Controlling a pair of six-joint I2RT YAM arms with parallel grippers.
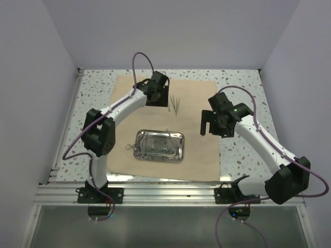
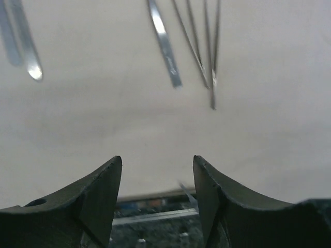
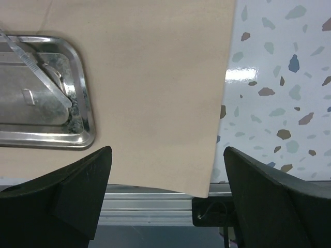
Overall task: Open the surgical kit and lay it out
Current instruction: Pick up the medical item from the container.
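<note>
silvery instruments (image 2: 165,49) lie on beige cloth (image 2: 155,124) just beyond the spread left gripper (image 2: 158,165), right gripper (image 3: 168,150) also spread.

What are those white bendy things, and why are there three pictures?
They are two robot arms, bolted to a speckled table. The big picture looks down from above. The other two come from little cameras on each wrist, so the dark shapes at the bottom are that arm's own claw. A beige cloth lies spread on the table. On it sits a shiny steel tray with thin tools inside. More thin tools lie on the cloth near the left claw. It and the right claw are open, holding nothing.
</note>
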